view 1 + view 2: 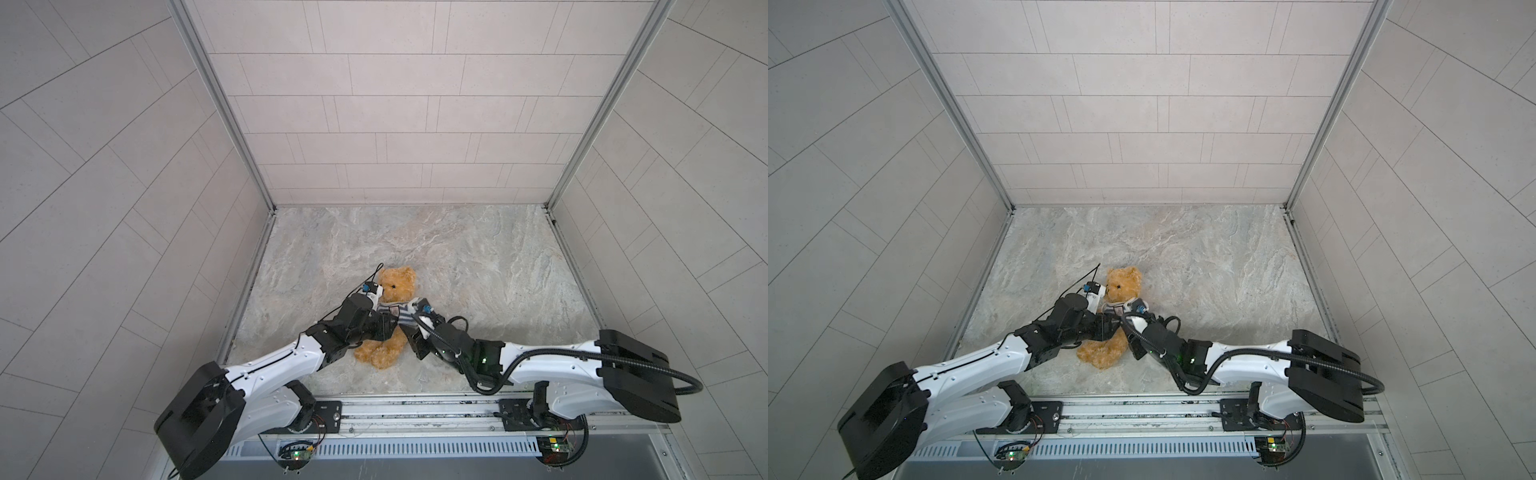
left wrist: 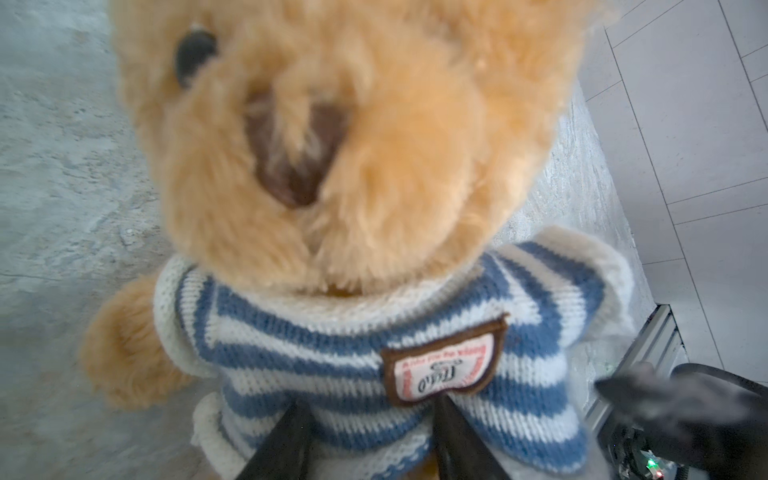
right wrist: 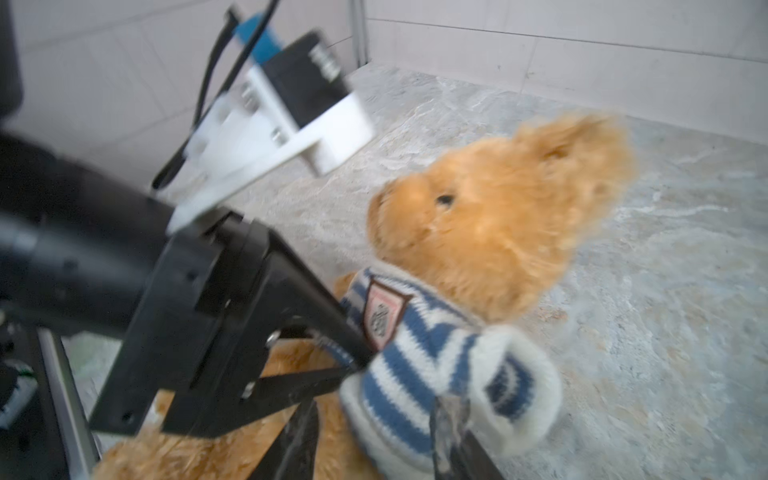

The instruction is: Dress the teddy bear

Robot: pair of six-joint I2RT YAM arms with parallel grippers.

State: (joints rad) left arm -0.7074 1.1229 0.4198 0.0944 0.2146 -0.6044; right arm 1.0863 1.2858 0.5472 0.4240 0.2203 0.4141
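Note:
The teddy bear (image 1: pixel 399 286) (image 1: pixel 1123 282) lies on its back on the marble floor, left of centre, in both top views. It wears a blue-and-white striped shirt (image 2: pixel 311 353) (image 3: pixel 415 361) with a badge on the chest. My left gripper (image 2: pixel 370 419) (image 1: pixel 387 328) is against the shirt's lower front, its fingers apart with the hem between them. My right gripper (image 3: pixel 370 424) (image 1: pixel 407 332) is open at the bear's side, its fingers either side of the shirt's edge by the sleeve. The bear's legs are partly hidden behind both grippers.
The marble floor (image 1: pixel 478 270) is bounded by tiled walls on three sides. A metal rail (image 1: pixel 415 411) carrying both arm bases runs along the near edge. The left wall's foot (image 1: pixel 249 291) lies some way from the bear.

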